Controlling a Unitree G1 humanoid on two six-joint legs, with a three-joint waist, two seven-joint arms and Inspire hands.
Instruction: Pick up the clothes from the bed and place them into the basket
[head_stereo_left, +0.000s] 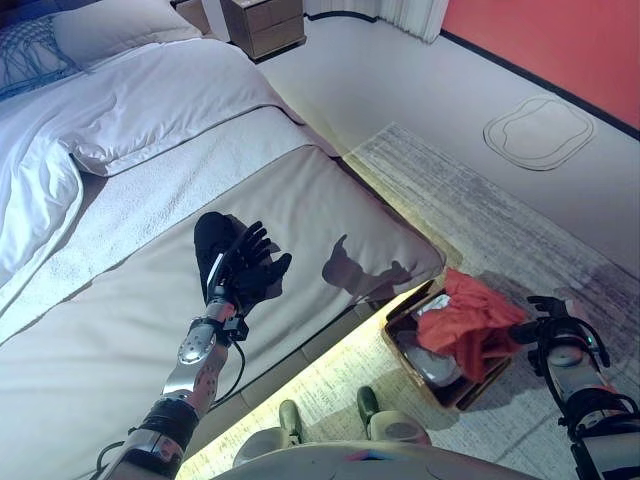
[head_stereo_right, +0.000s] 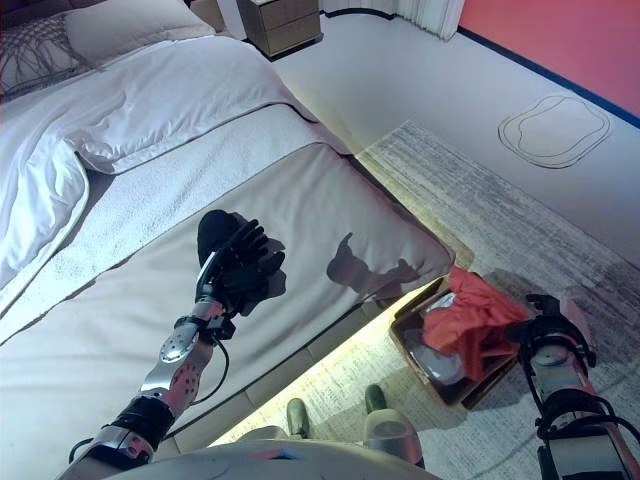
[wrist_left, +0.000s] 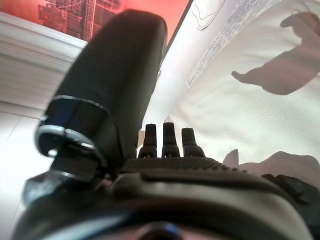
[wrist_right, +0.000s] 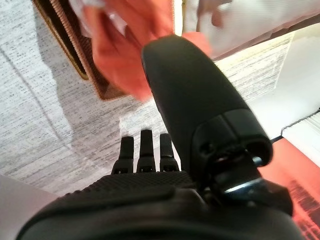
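A red garment (head_stereo_left: 470, 320) lies heaped in the brown basket (head_stereo_left: 398, 345) on the rug beside the bed, one fold hanging over the rim. My right hand (head_stereo_left: 555, 325) hovers just right of the basket, open and empty; its wrist view shows straight fingers (wrist_right: 145, 150) above the rug with the red garment (wrist_right: 115, 35) beyond. My left hand (head_stereo_left: 250, 270) is raised over the beige bed cover (head_stereo_left: 330, 200), open with fingers spread. A black garment (head_stereo_left: 213, 235) lies on the cover right behind that hand; whether they touch is unclear.
A white duvet (head_stereo_left: 120, 120) and pillows fill the far left of the bed. A wooden nightstand (head_stereo_left: 265, 22) stands at the back. The grey rug (head_stereo_left: 480, 200) runs along the bed's lit edge, and a red wall (head_stereo_left: 560, 40) stands to the right.
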